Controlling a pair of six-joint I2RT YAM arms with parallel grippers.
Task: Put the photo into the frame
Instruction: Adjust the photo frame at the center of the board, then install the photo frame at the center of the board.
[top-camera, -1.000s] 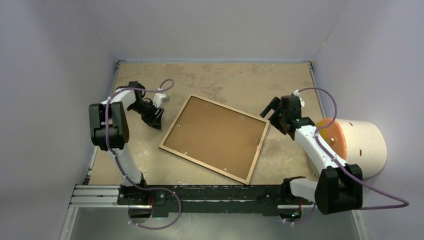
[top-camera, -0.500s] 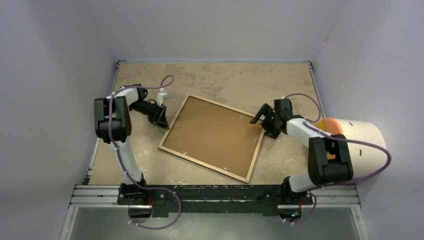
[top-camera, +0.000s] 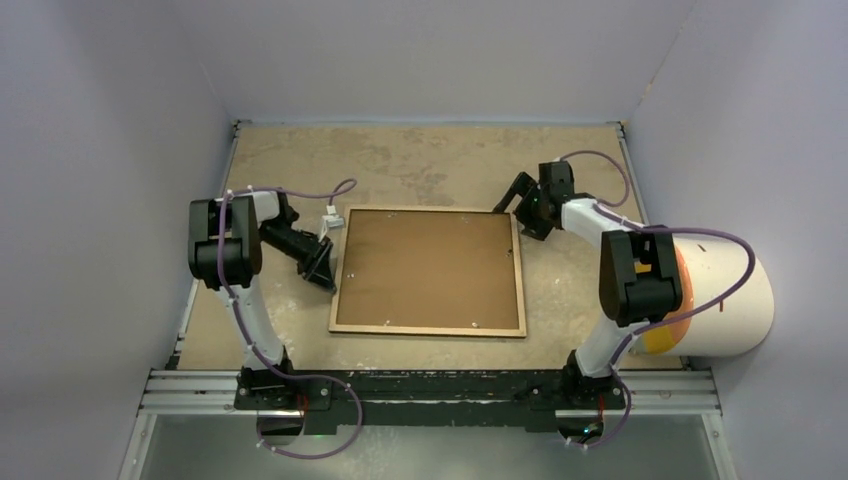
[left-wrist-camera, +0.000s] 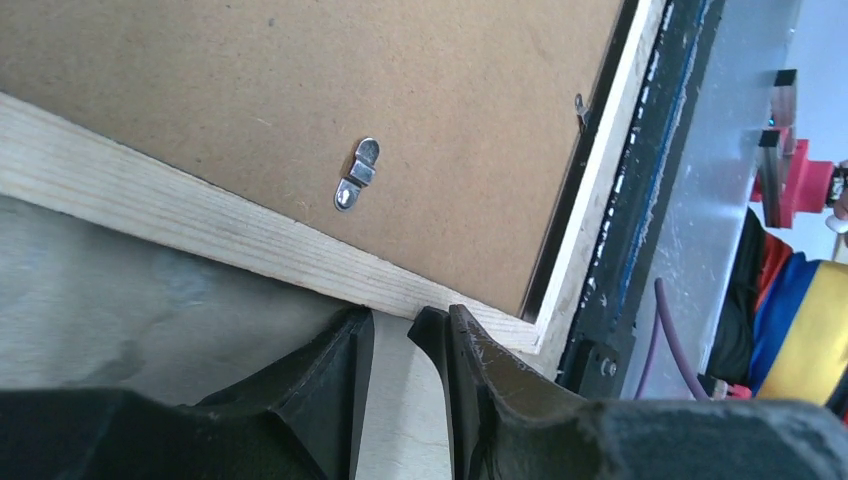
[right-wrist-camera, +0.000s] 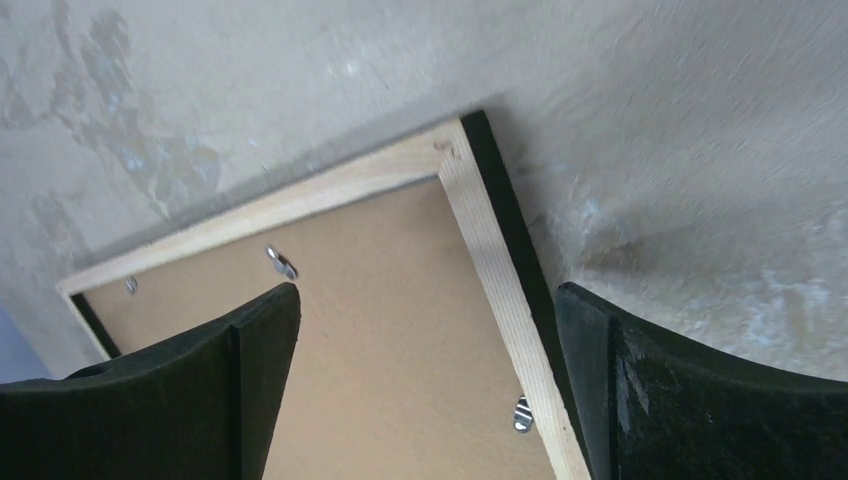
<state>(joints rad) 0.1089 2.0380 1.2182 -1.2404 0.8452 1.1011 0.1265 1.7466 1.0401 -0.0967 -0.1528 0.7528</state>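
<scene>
Rotated since the view taken one second ago, the frame (top-camera: 430, 331) is now set with its sides square to the table (top-camera: 430, 160) edges, where it was previously laid on a diagonal. Both arms have been brought in against it. The frame is laid flat near the centre of the table with its light wood back facing up, and the brown backing board (top-camera: 428, 270) is seated inside the rim. Small metal turn clips (left-wrist-camera: 357, 186) are seen on the board, near its edges. The left end effector (top-camera: 322, 268) is positioned low at the left side of the frame, toward the near corner. In the left wrist view its fingers are part open with a small gap between them, nothing is gripped, and the tips are set at the outer edge of the wood rim. The right end effector (top-camera: 520, 212) is positioned at the far right corner of the frame. In the right wrist view its fingers are spread wide, with the corner between them, and nothing is clasped. The black outer edge of the frame is visible along that corner.
</scene>
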